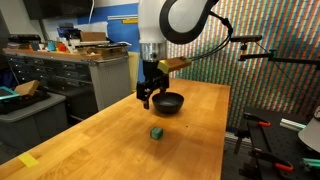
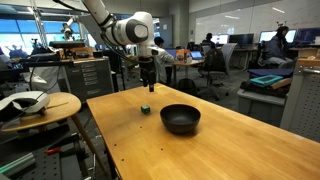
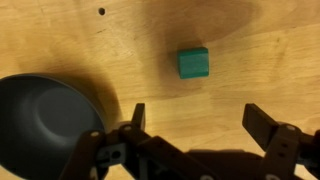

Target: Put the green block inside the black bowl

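gripper [image 3: 197, 112]: jaws spread wide, nothing between them; hangs above the counter [image 1: 105, 135], clear of the wood in both exterior views
green block [image 3: 194, 63]: flat on the counter, alone, untouched; in the wrist view it lies just ahead of the gap between the fingers [image 3: 138, 112], roughly centred on it; in an exterior view the block [image 2: 146, 110] is almost straight under the gripper [image 2: 147, 85]
black bowl [image 1: 168, 103]: upright on the counter, near the block but not touching it; what the wrist view shows of the inside [image 3: 40, 125] looks empty
step: my read is pre-grasp, lining up over the block; descent not yet done
handling: small rigid cube, likely very light; faces look plain and smooth, so it could slip or squirt out under an off-centre pinch; not fragile, no need to go soft on the squeeze
where to grip: two opposite side faces, mid-height, pads square to them; block edges look slightly turned against the finger line in the wrist view, so a small wrist yaw first would help
risk: a fingertip landing on top of the cube or nudging it sideways; it will slide easily on this wood
drop: bowl is wide and fairly deep; release low over the middle, cube may bounce
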Tool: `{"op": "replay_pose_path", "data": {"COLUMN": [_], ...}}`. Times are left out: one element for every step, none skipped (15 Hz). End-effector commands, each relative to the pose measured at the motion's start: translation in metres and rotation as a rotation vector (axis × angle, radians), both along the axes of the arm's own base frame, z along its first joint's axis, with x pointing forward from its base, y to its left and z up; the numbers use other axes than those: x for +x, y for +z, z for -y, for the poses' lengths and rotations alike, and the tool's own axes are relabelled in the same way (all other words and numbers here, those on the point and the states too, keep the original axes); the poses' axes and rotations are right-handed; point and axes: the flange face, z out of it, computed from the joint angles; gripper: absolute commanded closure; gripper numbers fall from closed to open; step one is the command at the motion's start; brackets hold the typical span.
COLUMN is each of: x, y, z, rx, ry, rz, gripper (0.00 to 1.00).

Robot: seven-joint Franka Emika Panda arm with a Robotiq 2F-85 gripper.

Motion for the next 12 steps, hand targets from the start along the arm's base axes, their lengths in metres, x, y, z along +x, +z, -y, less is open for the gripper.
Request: {"op": "replay_pose_path", "data": {"x": [0.004,0.003,0.001,-0.001,-0.002,-0.004,-0.006,-0.008,-0.009,-0.010,-0.011,-0.011], "y": [-0.022,-0.031,-0.038,-0.046,-0.052,-0.059,-0.065,-0.071,-0.075,-0.080,-0.084,-0.087], "z": [-0.014,-0.017,-0.020,-0.024,-0.027,-0.030,-0.032,-0.034,-0.036,-0.037,-0.037,-0.037], "rx": [0.028,0.031,0.034,0.035,0.036,0.037,0.040,0.041,0.041,0.040,0.038,0.037], "ry": [-0.026,-0.026,-0.022,-0.015,-0.009,-0.008,-0.003,-0.001,0.004,0.008,0.014,0.022], "rz": [-0.002,-0.007,-0.017,-0.023,-0.032,-0.038,-0.047,-0.057,-0.063,-0.068,-0.069,-0.070], "gripper": [0.00,0.00,0.00,0.00,0.00,0.00,0.00,0.00,0.00,0.00,0.00,0.00]}}
